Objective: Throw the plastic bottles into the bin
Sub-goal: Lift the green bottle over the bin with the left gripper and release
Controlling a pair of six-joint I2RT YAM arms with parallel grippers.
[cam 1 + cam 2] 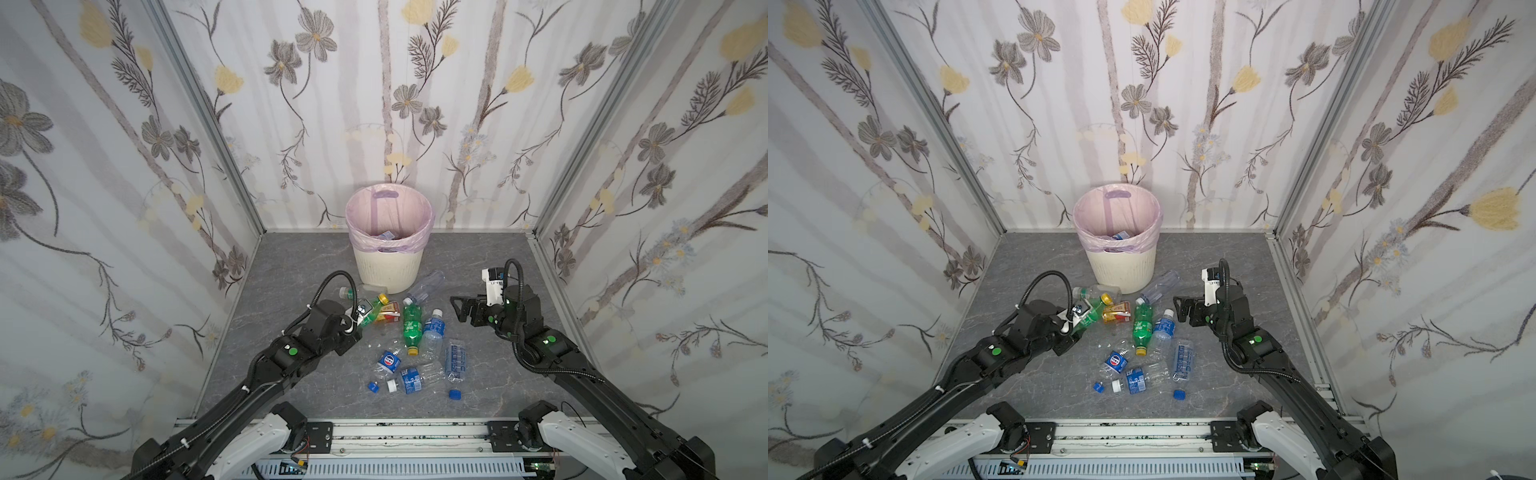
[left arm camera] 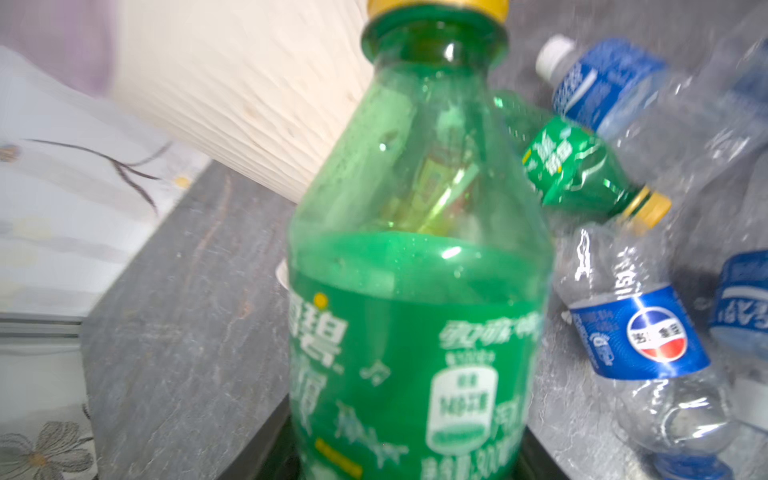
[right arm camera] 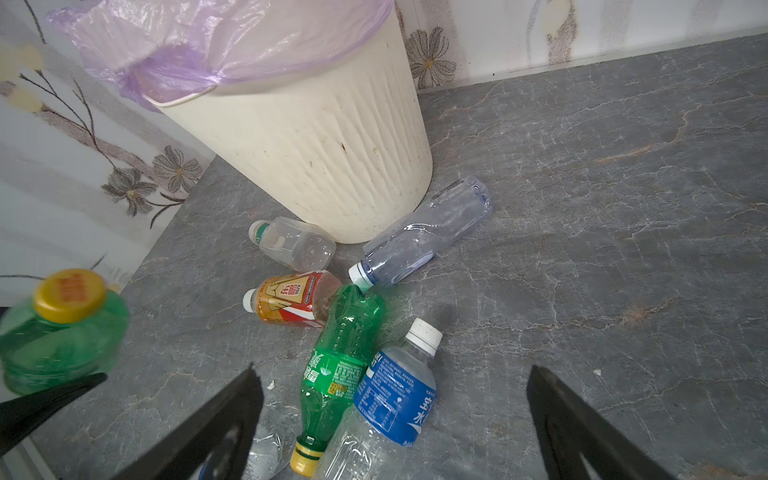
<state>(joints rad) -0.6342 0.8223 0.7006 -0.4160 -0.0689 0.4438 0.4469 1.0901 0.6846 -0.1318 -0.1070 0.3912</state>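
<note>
Left wrist view: green bottle [image 2: 415, 270] held low on its body by left gripper [image 1: 356, 321], just short of bin [image 1: 388, 266]. Likely step: carrying 1 bottle over. Next: raise above rim, then release. Loose bottles [image 1: 432, 332] lying on bench [image 1: 498, 374]; right gripper [image 1: 459, 309] wide open, empty.

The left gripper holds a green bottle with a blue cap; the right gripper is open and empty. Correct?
Only the cap is wrong: it is yellow, as the left wrist view shows. The left gripper holds the green bottle; the right gripper is open and empty.
</note>
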